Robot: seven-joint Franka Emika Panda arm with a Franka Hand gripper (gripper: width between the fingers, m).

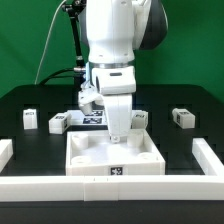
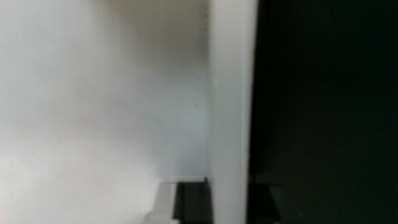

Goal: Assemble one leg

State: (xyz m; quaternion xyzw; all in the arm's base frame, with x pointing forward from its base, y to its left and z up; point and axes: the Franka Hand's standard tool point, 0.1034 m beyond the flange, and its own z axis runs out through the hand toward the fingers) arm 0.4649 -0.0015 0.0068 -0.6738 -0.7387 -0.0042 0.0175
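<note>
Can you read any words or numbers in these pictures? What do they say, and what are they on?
No words or numbers can be read anywhere.
The leg at the exterior view's right: only a black-and-white tag, a pattern, not letters.
The panel: a tag on its front edge, too small to make out.
Wrist view: blurred, no writing.

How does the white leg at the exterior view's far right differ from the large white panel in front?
The panel is far larger than the leg. The panel lies broad and flat below the gripper; the leg sits well to one side of it. Both are white with a black-and-white tag.
</note>
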